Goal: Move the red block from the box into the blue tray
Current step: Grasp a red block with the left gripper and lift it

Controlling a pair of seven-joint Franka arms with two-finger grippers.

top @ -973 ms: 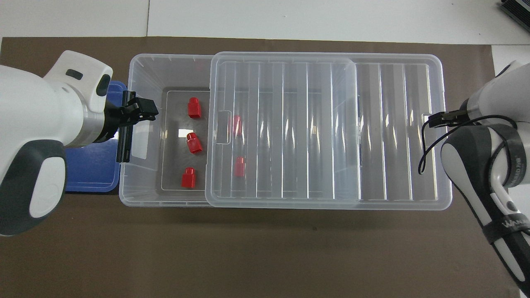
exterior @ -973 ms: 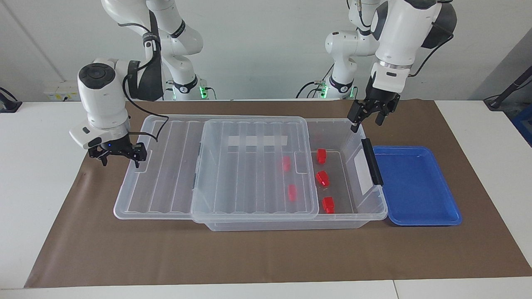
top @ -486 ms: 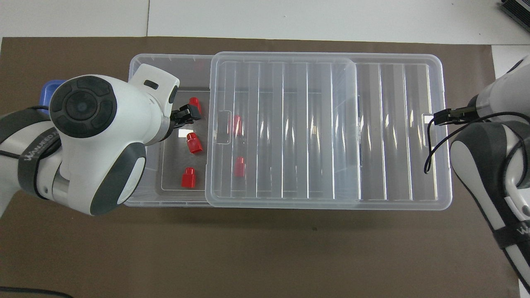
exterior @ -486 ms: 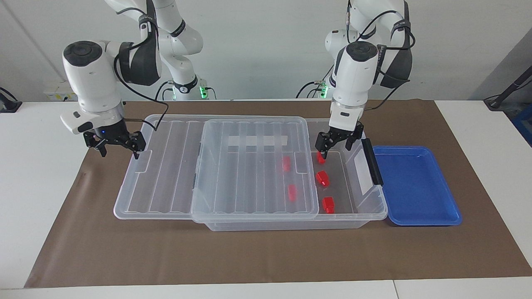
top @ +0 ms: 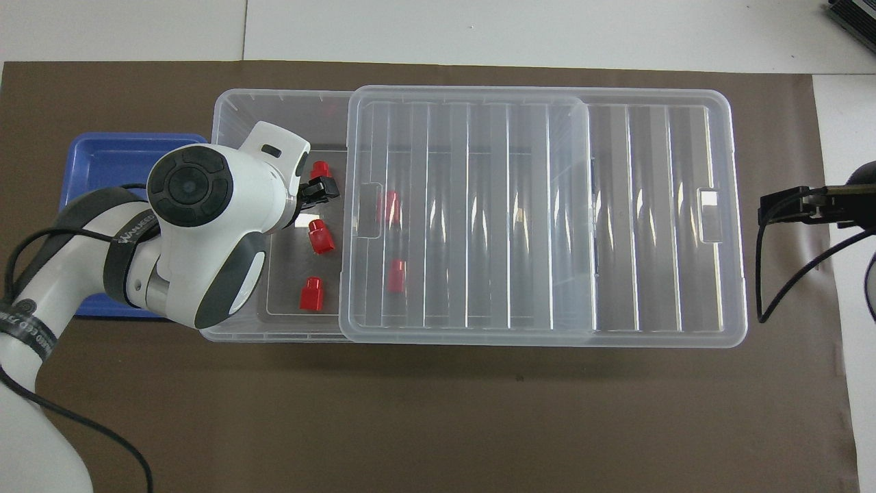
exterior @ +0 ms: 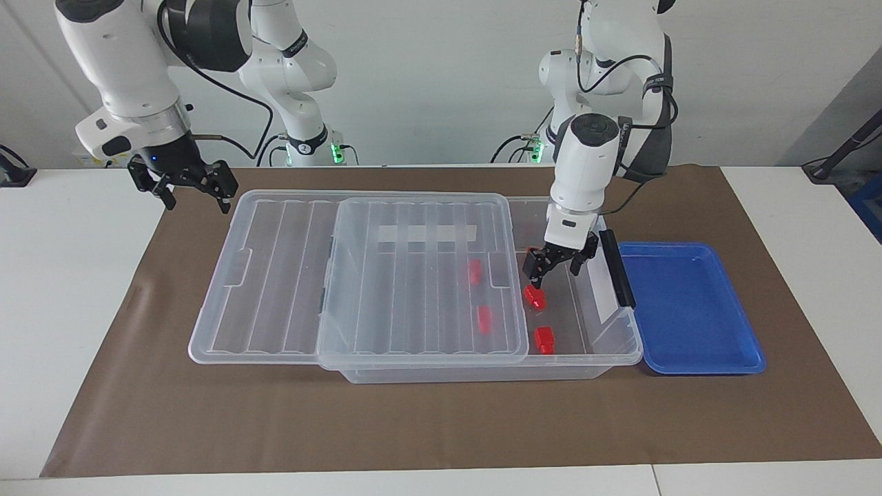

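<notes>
Brown paper covers a white table (exterior: 792, 207), and on it sits a large clear box (exterior: 586, 362) with its ribbed lid (exterior: 413, 275) slid toward the right arm's end, leaving a gap at the left arm's end. Touching that open end of the box lies a shallow blue tray (exterior: 689, 303), with nothing in it.

Five small red blocks rest on the box floor: three in the gap, two under the lid. The left gripper (exterior: 551, 265) (top: 321, 193) is lowered into the gap, fingers apart and pointing down. The block farthest from the robots (top: 319, 170) peeps out just past its fingertips from above and the one nearest the robots is hidden by the gripper from across the table. The middle block (exterior: 535, 296) (top: 319, 236) lies just below the fingertips from across the table, slightly tilted.

The left arm is clearly the nearer one. The right gripper (exterior: 182, 180) is moving up and away, fingers apart, raised near the lid's corner at its own end.
</notes>
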